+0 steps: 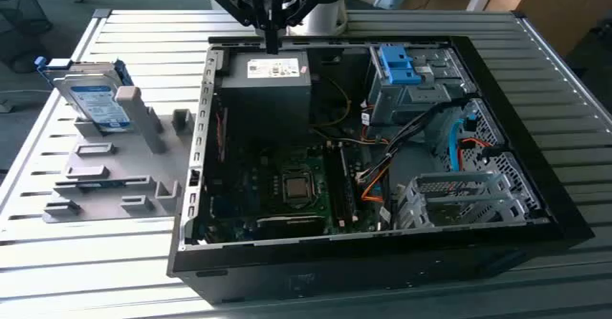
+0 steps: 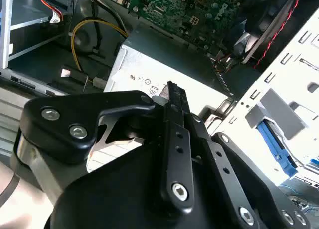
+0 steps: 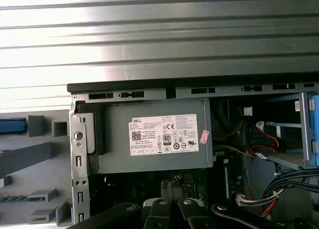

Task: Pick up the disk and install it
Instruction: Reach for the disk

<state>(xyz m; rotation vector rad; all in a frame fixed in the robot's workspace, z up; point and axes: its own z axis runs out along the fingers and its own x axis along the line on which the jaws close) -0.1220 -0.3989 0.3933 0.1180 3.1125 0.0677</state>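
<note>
Pick-up step, by the look of things, and not yet begun. Hovers with the pincer (image 1: 272, 44) clenched on nothing, fingertips together and pointing down over the far rim of the open computer case (image 1: 383, 279), just above the grey power supply box (image 1: 266, 82) with the white sticker. Looks straight onto that same box in the first wrist view.

As for the disk (image 1: 96, 102): stands upright on edge in a slot of the grey holder (image 1: 115, 175), out on the slatted tabletop (image 1: 96, 269) at the exterior view's left. Sits outside the case and well apart from the pincer. Shows its white-and-blue label, with blue rails along the top and side edges. Appears untouched.

Inside the case, near the far wall and to the exterior view's right of the power supply, a bright blue bracket (image 1: 397, 64) on the drive cage. Possibly the install spot, though hard to say for certain.

Judging from this, calls first for released fingers, then a crossing from case to holder and a careful line-up over the thin upright top edge. Calls also for a grip on the flat faces and a straight lift clear of the slot, since a skewed pull could jam against the holder walls.
</note>
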